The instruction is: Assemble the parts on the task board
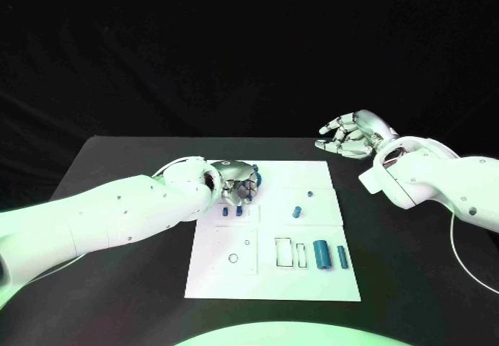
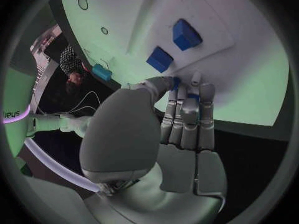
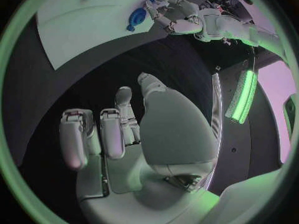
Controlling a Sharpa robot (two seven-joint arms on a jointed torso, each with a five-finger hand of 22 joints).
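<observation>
task board (image 1: 312, 281) ×1 | blue parts (image 1: 324, 255) ×9 (visible ones) | hands ×2

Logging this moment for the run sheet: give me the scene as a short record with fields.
surface: black table
board: white flat task board, mid-table
left hand: silver left hand over the board's far left part, fingertips down among small blue parts there; hold unclear
right hand: silver right hand raised beyond the board's far right corner, holding nothing, fingers apart
loose parts: two blue cylinders lying side by side near the board's right edge

task board (image 1: 312, 285) mid-table (image 1: 115, 158), parts (image 1: 322, 256) on it
</observation>
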